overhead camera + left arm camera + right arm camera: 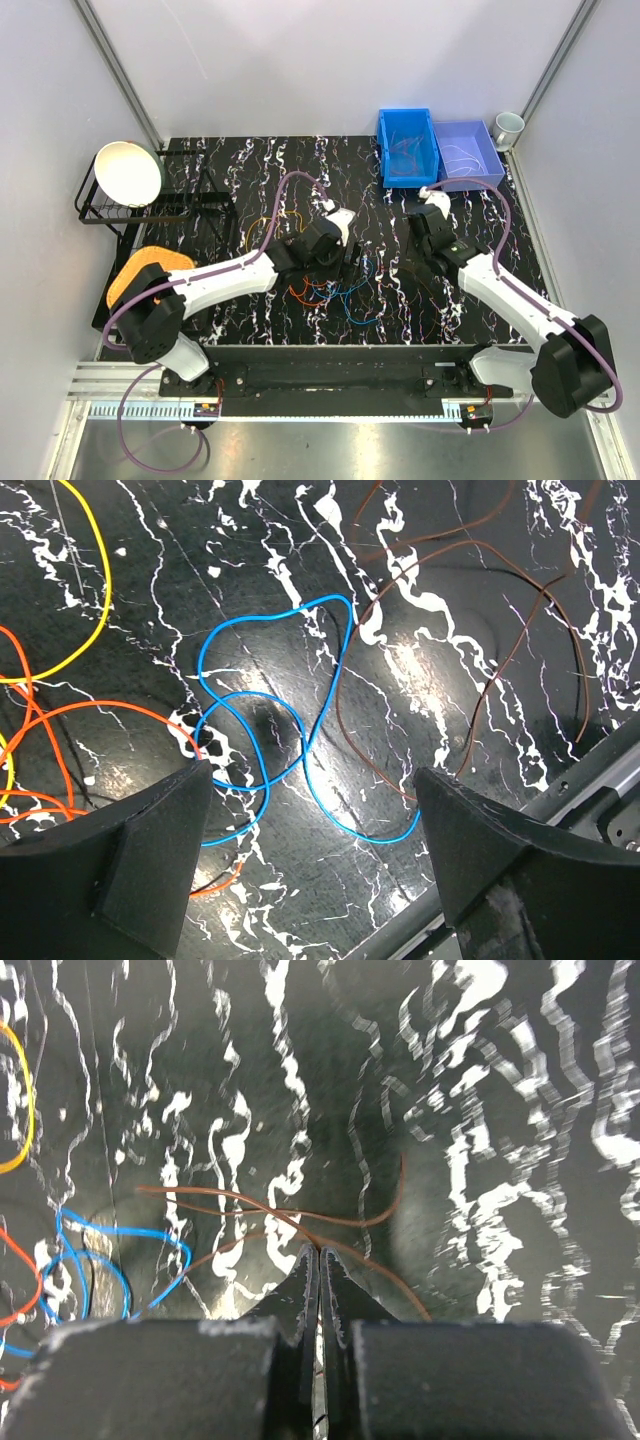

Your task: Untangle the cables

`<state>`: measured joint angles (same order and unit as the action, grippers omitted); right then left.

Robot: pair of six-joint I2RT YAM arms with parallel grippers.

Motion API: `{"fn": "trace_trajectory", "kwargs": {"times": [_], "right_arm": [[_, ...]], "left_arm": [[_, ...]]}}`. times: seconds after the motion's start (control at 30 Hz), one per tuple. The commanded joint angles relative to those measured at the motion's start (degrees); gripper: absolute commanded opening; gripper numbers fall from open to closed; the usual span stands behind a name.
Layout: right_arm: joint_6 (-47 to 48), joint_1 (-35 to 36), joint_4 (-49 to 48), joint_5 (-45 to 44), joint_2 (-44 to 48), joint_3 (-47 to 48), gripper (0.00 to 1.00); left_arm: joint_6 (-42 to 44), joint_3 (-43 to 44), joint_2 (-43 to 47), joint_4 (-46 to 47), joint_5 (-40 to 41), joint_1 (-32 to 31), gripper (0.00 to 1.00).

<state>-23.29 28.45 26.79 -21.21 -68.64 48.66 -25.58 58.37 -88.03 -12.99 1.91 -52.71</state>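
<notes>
Several thin cables lie looped on the black marbled table (250,170) between my arms. The blue cable (300,608) and the brown cable (470,543) cross under my left gripper (312,772), which is open wide, empty and hovering above them. Orange (100,705) and yellow (105,590) cables lie to its left. My right gripper (320,1250) is shut, pinching the brown cable (250,1200) at its tips, well above the table. The blue cable (130,1230) lies to its left. From above, the left gripper (350,265) and right gripper (412,265) flank the tangle (320,287).
A blue bin (408,148) and a paler bin (467,155), each holding wires, stand at the back right, with a mug (508,126) beyond. A wire rack with a white bowl (128,172) stands at the back left. An orange object (150,268) lies at the left edge.
</notes>
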Motion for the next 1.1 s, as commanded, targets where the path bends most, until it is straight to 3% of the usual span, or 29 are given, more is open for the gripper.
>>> {"fn": "trace_trajectory", "kwargs": {"times": [0.0, 0.17, 0.23, 0.5, 0.63, 0.77, 1.07], "right_arm": [[-1.85, -0.06, -2.09, 5.83, -1.41, -1.64, 0.0], [-2.11, -0.06, -1.47, 8.81, -2.72, -2.79, 0.01], [-2.02, -0.06, -1.03, 9.43, -3.51, -2.7, 0.07], [-1.06, -0.15, 1.16, 6.1, -5.71, 0.2, 0.64], [-0.44, -0.23, 2.13, 5.3, -7.03, 1.17, 0.74], [-0.27, -0.32, 2.48, 4.17, -8.78, 0.65, 0.79], [-0.97, -4.19, 2.57, 5.03, -15.99, 2.84, 0.79]], "left_arm": [[-0.43, 1.48, 1.27, 1.66, -0.24, -0.46, 0.84], [-0.52, 1.57, 4.79, -4.29, 3.53, -0.55, 0.84], [-0.61, 2.01, 7.07, -7.12, 6.33, -0.55, 0.84], [0.71, 4.82, 17.78, -25.84, 15.22, -0.64, 0.84], [1.32, 4.83, 22.72, -33.22, 20.92, -0.47, 0.87], [1.59, 1.58, 28.16, -36.05, 23.75, -0.38, 0.88], [1.06, -5.72, 37.23, -34.12, 26.48, 0.06, 0.91]]}}
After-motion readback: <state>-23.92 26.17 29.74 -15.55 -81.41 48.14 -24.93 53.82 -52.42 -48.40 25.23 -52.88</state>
